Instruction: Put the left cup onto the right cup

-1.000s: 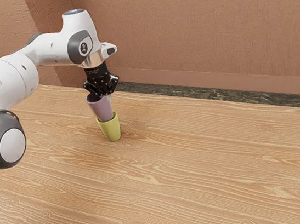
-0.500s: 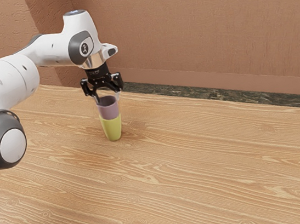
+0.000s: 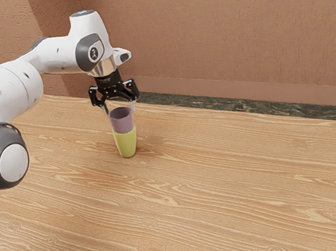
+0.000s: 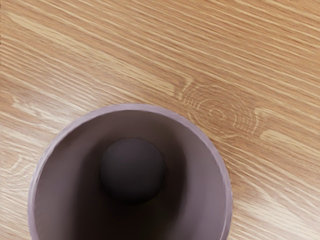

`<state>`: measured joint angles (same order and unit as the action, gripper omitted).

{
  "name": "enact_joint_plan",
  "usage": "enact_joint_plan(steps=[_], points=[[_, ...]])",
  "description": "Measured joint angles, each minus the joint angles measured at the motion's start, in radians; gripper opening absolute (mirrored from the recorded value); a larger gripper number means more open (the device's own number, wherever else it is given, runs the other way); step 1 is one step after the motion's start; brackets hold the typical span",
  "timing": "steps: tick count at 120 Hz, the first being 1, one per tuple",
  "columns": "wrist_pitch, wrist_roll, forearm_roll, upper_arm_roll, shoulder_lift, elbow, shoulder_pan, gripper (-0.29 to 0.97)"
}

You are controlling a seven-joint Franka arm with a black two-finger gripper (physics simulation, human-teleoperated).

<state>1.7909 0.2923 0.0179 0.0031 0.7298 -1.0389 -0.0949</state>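
A purple cup [image 3: 122,120] stands upright, nested inside a yellow-green cup [image 3: 126,144] on the wooden table [image 3: 225,180]. My gripper [image 3: 115,102] hovers just above the purple cup's rim, open, with its fingers spread to either side and apart from the cup. The wrist view looks straight down into the purple cup [image 4: 195,185], with its dark bottom right under my hand.
A dark stone strip [image 3: 246,106] runs along the table's far edge below the brown wall [image 3: 235,24]. Bare wood stretches toward the exterior view's right and front.
The purple cup was tilted in my shut fingers; it has settled upright in the yellow-green cup, the fingers have opened off it, and my hand has lifted slightly.
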Motion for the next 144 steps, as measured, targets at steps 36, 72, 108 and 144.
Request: enact_joint_plan(steps=[36,72,108,144], points=[[-0.005,0.002,-0.008,0.003,-0.032,-0.018,-0.001,0.68],[-0.029,0.002,-0.023,0.003,-0.113,-0.082,0.004,0.68],[-0.038,-0.014,-0.088,0.001,-0.232,-0.202,0.025,0.68],[-0.037,-0.069,-0.130,0.002,-0.381,-0.340,0.071,0.68]])
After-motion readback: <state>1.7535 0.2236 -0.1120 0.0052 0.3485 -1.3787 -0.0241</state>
